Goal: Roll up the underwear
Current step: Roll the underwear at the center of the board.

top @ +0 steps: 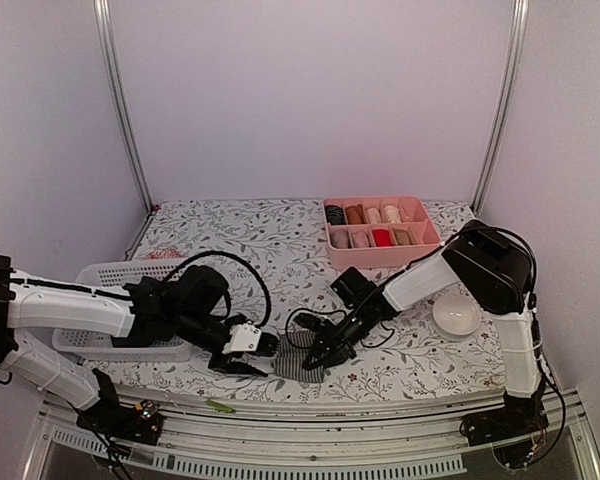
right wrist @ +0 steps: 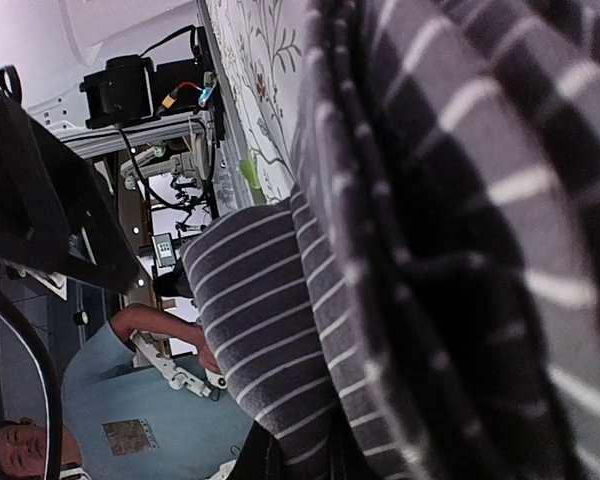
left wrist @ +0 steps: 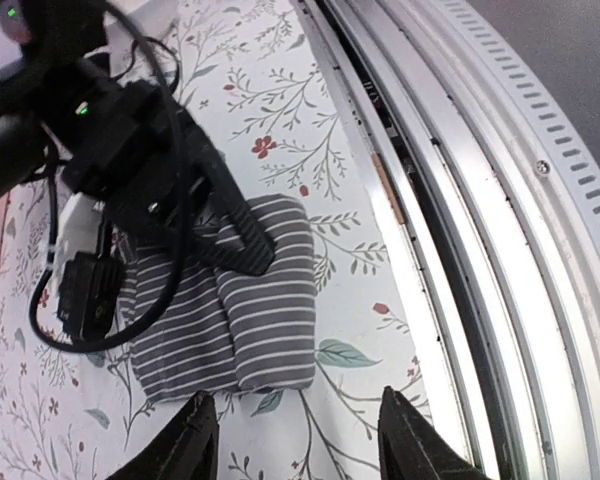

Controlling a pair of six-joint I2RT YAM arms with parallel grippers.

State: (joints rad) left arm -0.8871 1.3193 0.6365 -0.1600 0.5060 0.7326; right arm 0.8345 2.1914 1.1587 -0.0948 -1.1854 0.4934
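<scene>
A grey-and-white striped underwear (top: 298, 362) lies folded on the flowered table near its front edge, between the two grippers. In the left wrist view the underwear (left wrist: 240, 320) lies just ahead of my left gripper (left wrist: 300, 445). That gripper is open and empty, its fingertips (left wrist: 195, 440) clear of the cloth. My right gripper (top: 320, 356) comes down on the underwear from the right and is shut on its far part. In the right wrist view the striped cloth (right wrist: 280, 300) fills much of the right half of the frame and hides most of the jaws.
A pink divided tray (top: 332, 243) with several rolled garments stands at the back right. A white mesh basket (top: 105, 272) sits under my left arm. A white bowl (top: 456, 315) is at the right. The table's metal front rail (left wrist: 460, 200) runs close beside the underwear.
</scene>
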